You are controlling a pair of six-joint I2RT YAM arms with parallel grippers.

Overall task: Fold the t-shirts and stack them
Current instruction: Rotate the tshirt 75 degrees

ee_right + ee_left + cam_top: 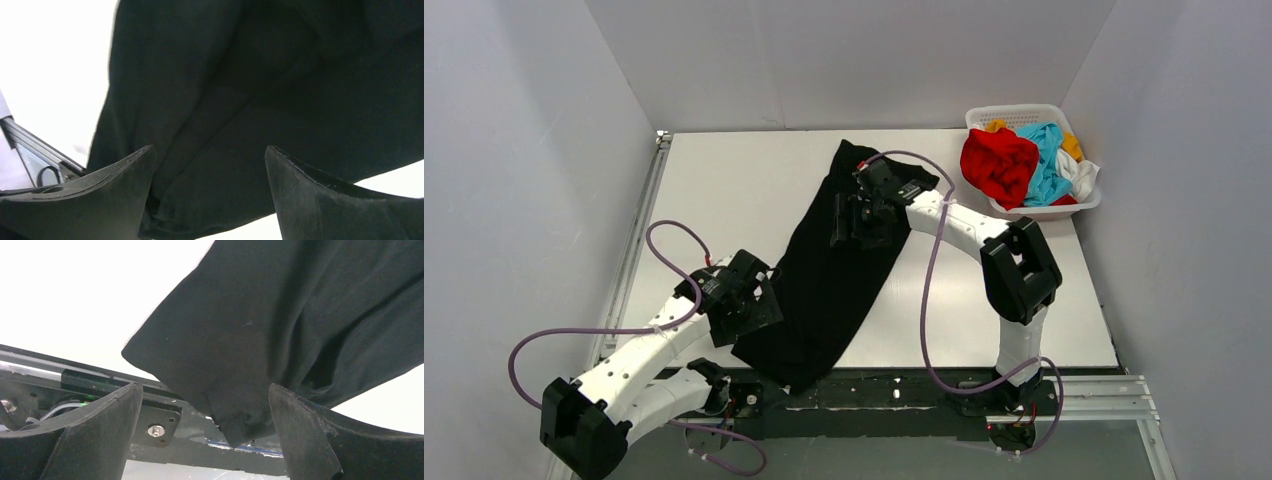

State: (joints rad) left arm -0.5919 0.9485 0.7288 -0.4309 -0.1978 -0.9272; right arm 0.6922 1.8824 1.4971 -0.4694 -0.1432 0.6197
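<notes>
Examining the black t-shirt (829,270): it lies on the desk (724,190) as a long, partly gathered band, running slantwise from under the right tool (852,224) down to just beside the left tool (759,305). Its near end reaches the desk's near edge.

Left tool: released, jaws wide, nothing between them. In the wrist view a hemmed corner of the shirt sits just ahead of the fingers, unpinched.

Right tool: released, jaws apart, positioned over the upper part of the shirt. Black cloth fills the view below its fingers. Whether they touch the cloth cannot be told.

Remaining stock: a red t-shirt (996,165), a light blue one (1046,160), a white one (1084,178) and an orange-yellow one (1073,146) are heaped in the white lattice basket (1064,211), well off to the right tool's right.

Assessment: the step in hand appears to be laying out the black shirt for folding. No folded stack is visible, so the task looks to be at an early stage. The next move calls for each tool to close on a single edge or corner near it, then draw the cloth flat. The near end could slip off the desk if dragged that way.
</notes>
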